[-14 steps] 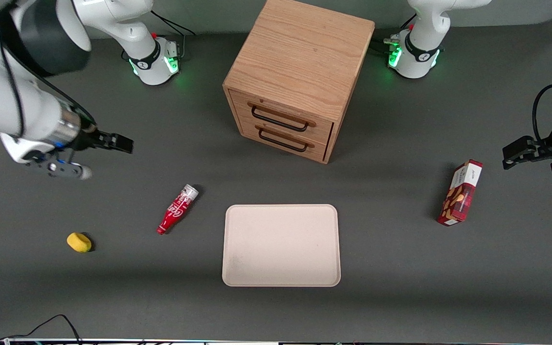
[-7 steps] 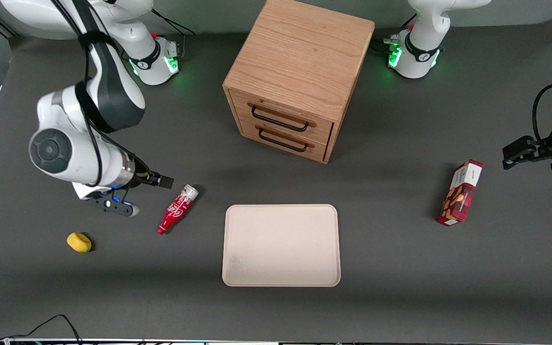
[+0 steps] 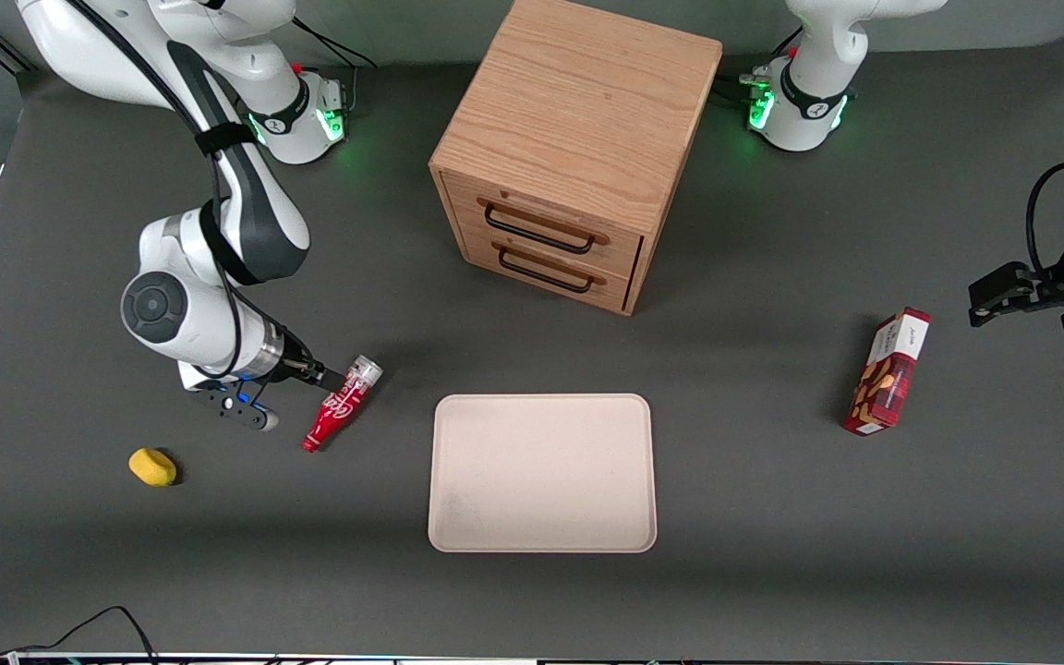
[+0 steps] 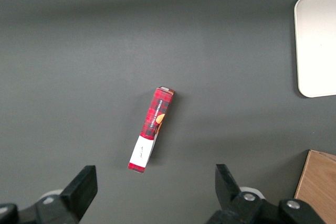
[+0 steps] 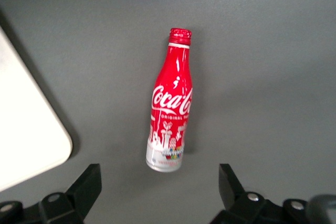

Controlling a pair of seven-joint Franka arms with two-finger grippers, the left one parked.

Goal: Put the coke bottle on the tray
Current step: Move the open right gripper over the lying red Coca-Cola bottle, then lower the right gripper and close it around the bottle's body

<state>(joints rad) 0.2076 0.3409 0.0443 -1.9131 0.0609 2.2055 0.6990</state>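
The coke bottle (image 3: 340,406) lies on its side on the dark table, beside the tray toward the working arm's end, its silvery wide end farther from the front camera than its red neck. It also shows in the right wrist view (image 5: 170,119). The cream-beige tray (image 3: 541,473) lies flat with nothing on it; one rounded corner shows in the right wrist view (image 5: 26,129). My right gripper (image 3: 331,377) hangs open and empty well above the bottle's wide end; in the right wrist view (image 5: 159,178) its two fingers stand wide apart on either side of that end.
A wooden two-drawer cabinet (image 3: 569,157) stands farther from the front camera than the tray. A yellow lump (image 3: 152,466) lies toward the working arm's end. A red-and-white snack box (image 3: 888,371) lies toward the parked arm's end, also seen in the left wrist view (image 4: 152,129).
My right arm has swung down and in from the working arm's end of the table, bringing the open gripper to well above the bottle's wide end. The bottle and tray have not moved.
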